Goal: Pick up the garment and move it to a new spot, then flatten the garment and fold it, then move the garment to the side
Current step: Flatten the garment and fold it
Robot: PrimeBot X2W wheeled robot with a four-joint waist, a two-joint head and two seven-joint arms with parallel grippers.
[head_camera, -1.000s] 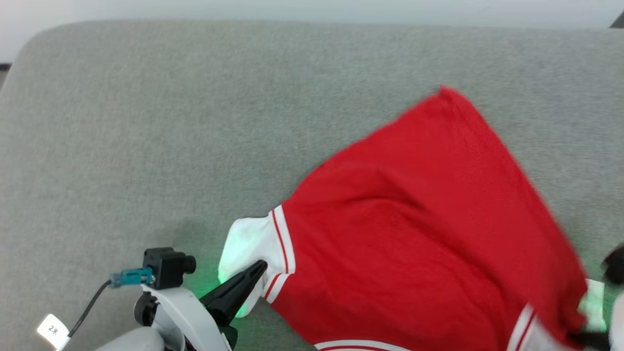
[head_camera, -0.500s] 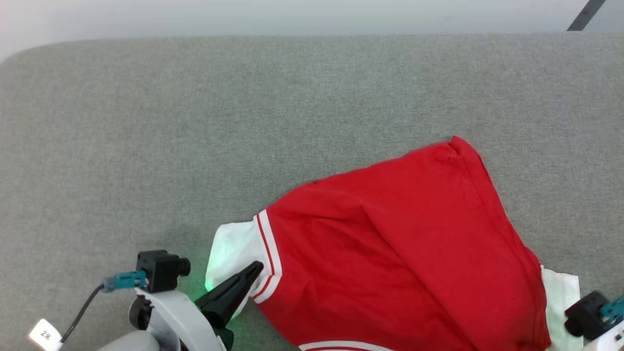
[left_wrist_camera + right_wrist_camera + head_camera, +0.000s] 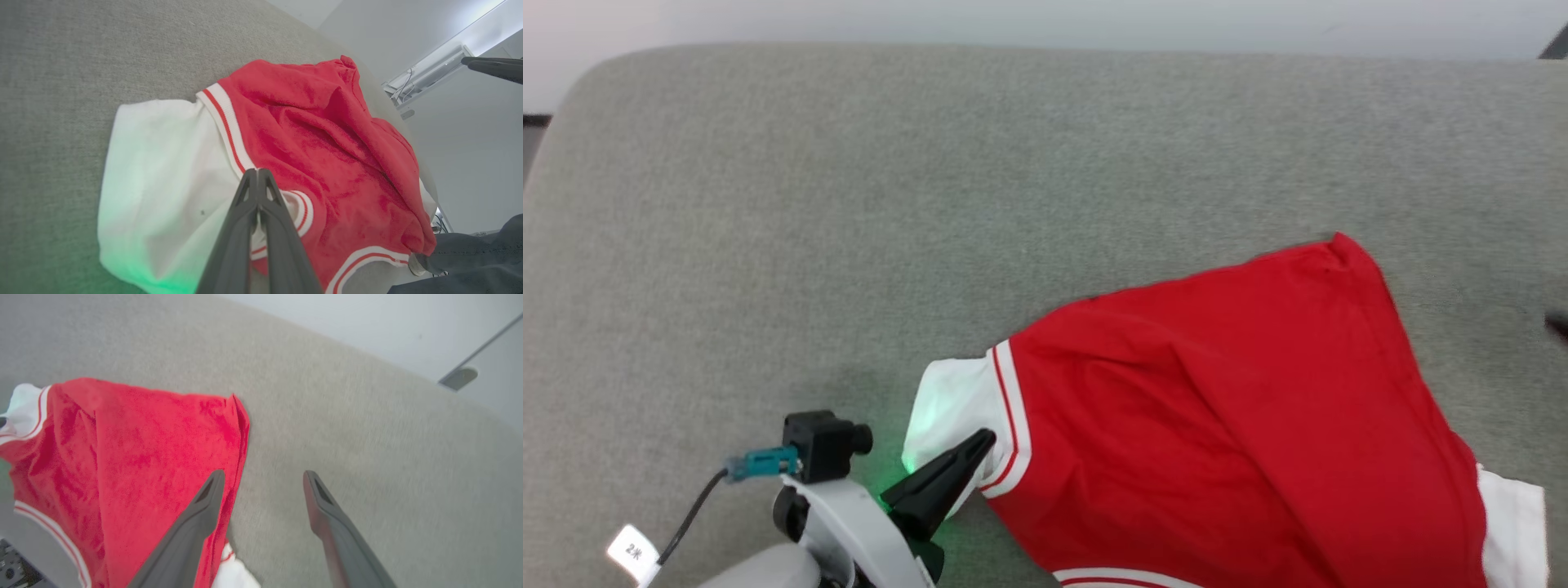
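**A:** Where did the garment (image 3: 1225,408) lie?

**B:** Toward 4 o'clock on the grey fabric surface (image 3: 849,204), plain side up and rumpled. The left gripper (image 3: 984,437) was pinched onto its white sleeve (image 3: 952,404). The right gripper (image 3: 263,473) stood wide and empty.

**A:** How best to flatten it?

**B:** Probably anchor the sleeve and draw the far hem corner (image 3: 1342,245) toward 1 o'clock, low and slow.

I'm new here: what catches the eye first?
A rumpled red jersey shirt with white short sleeves lies on the grey fabric surface, lower right in the head view. The left gripper is shut on the shirt at one sleeve; the right gripper stands open at its edge.
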